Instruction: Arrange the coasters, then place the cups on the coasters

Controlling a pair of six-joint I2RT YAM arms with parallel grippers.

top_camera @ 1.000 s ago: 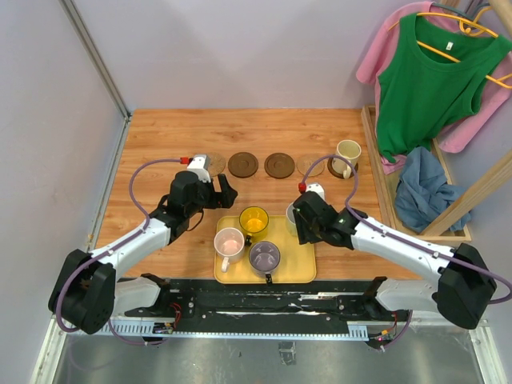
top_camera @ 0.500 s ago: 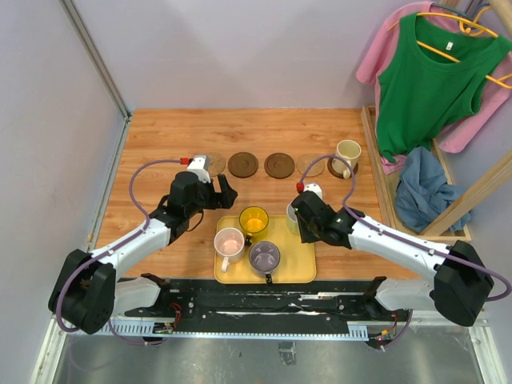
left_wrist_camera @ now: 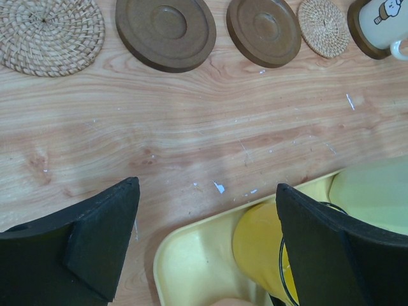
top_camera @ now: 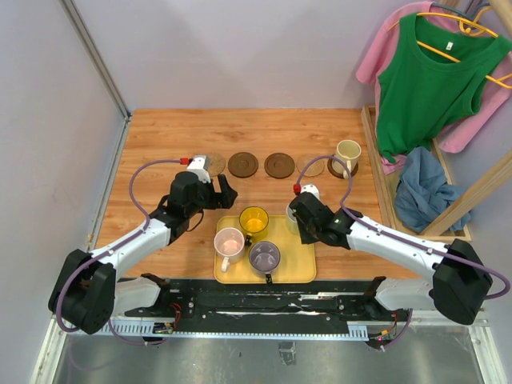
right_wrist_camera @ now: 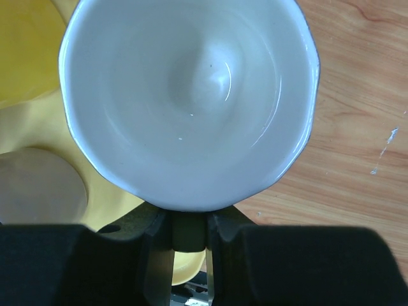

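- While the right gripper (right_wrist_camera: 188,222) has its jaws closed on the handle of the pale cup (right_wrist_camera: 191,102), that cup stands upright with its mouth open to the wrist camera. It is glossy white inside and has a softly lobed rim.
- Its handle points straight back into the right jaws. The bowl lies just beyond their tips, over the edge of the yellow tray (right_wrist_camera: 29,51) on one side and the wooden surface (right_wrist_camera: 363,127) on the other.
- The left gripper (left_wrist_camera: 205,191) holds its jaws wide apart on nothing. Bare wood and a tray corner show in the gap, and the yellow cup (left_wrist_camera: 261,245) stands upright just beside one finger.
- Well ahead of the left jaws, flat discs lie in a row running crosswise to them: a woven tan coaster (left_wrist_camera: 43,32), a dark brown coaster (left_wrist_camera: 166,32), a second dark brown coaster (left_wrist_camera: 263,30), a second woven tan coaster (left_wrist_camera: 324,27) and a third dark brown coaster (left_wrist_camera: 358,35).
- The cream cup (left_wrist_camera: 382,19) stands upright on that last disc. It bears a small cartoon figure, and its handle turns back toward the jaws' side of the row.
- Between the two pairs of jaws and behind their tips, the pink cup (top_camera: 229,242) and the grey-purple cup (top_camera: 264,256) stand mouth-up on the tray.
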